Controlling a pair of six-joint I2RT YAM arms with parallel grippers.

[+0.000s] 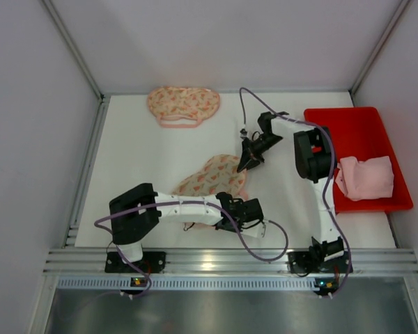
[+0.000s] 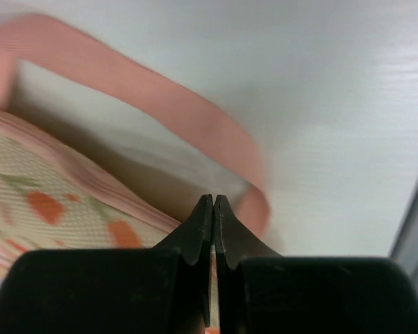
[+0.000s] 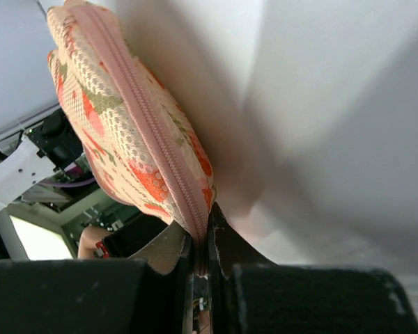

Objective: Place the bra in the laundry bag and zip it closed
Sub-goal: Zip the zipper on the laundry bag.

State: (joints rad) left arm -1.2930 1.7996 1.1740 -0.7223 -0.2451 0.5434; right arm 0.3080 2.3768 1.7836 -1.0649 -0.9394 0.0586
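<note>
Left pincer [image 2: 214,200] and right pincer [image 3: 200,221] each pinch shut on the laundry bag [image 1: 212,177] between them; probably light, floppy, best held by its trim

Up close, the bag [image 3: 111,118] is coarse woven mesh cloth, and its zip [image 3: 153,132] is ribbed pink tape. The strap [image 2: 160,104] is smooth and matt. The fingers [image 2: 188,243] are matt black plastic. The bin [image 1: 355,132] is glossy red plastic, the cloth [image 1: 368,177] in it soft. The table [image 1: 139,160] is matt white, the rail [image 1: 230,261] shiny metal.
</note>
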